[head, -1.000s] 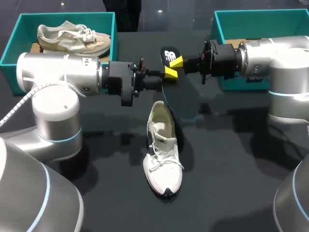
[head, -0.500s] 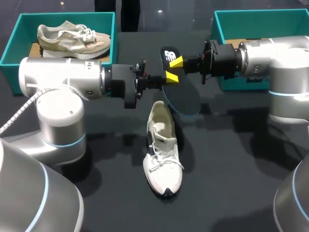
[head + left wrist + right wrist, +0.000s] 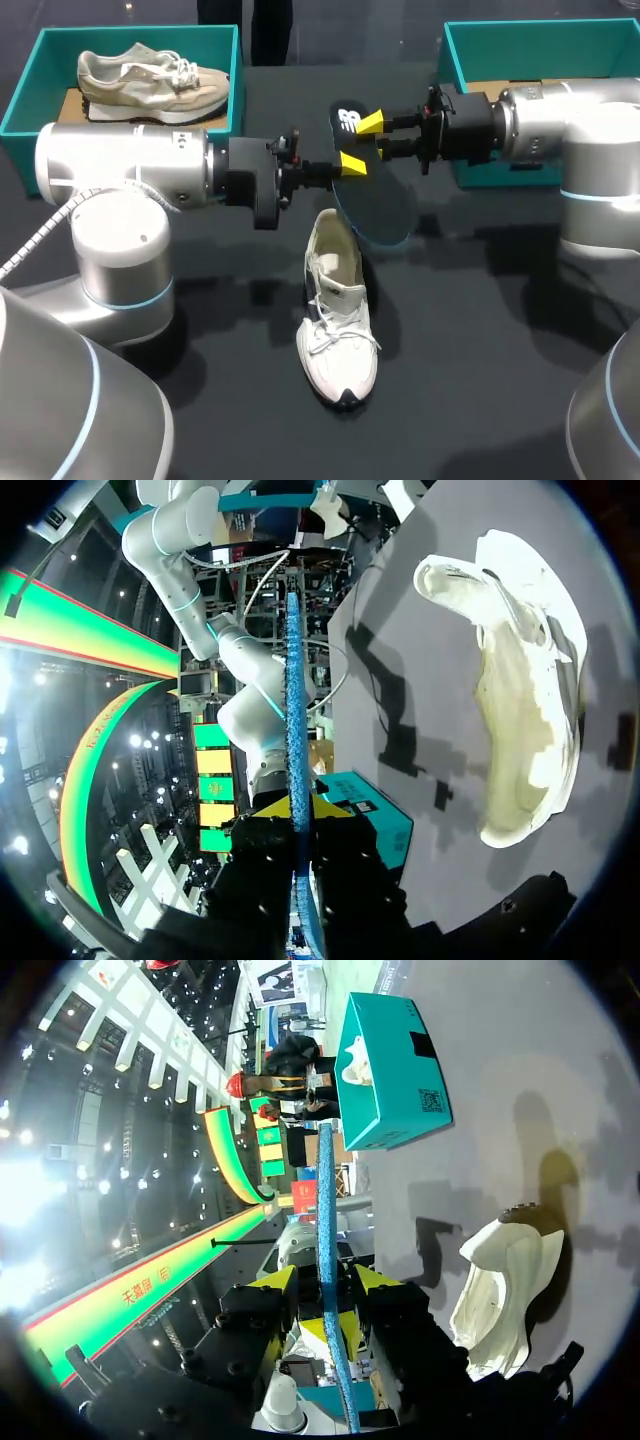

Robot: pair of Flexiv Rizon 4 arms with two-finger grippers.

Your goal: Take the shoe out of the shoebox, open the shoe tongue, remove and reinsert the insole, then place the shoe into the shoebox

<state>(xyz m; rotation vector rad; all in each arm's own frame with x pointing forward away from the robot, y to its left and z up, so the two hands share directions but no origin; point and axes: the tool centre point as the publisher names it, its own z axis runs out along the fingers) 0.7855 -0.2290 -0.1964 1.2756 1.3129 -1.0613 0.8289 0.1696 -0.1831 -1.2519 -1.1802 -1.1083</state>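
Head view shows the insole held in the air just above the white shoe, which lies on the worktop. The left tool pinches the insole; the right tool stands released around it. Reinsertion probably calls for steering the insole's toe end into the shoe's opening. Only the right wrist view shows gaps beside the insole.

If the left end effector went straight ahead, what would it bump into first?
Probably the right end effector, which faces it and straddles the same insole that the left end effector grips; depth is unclear.
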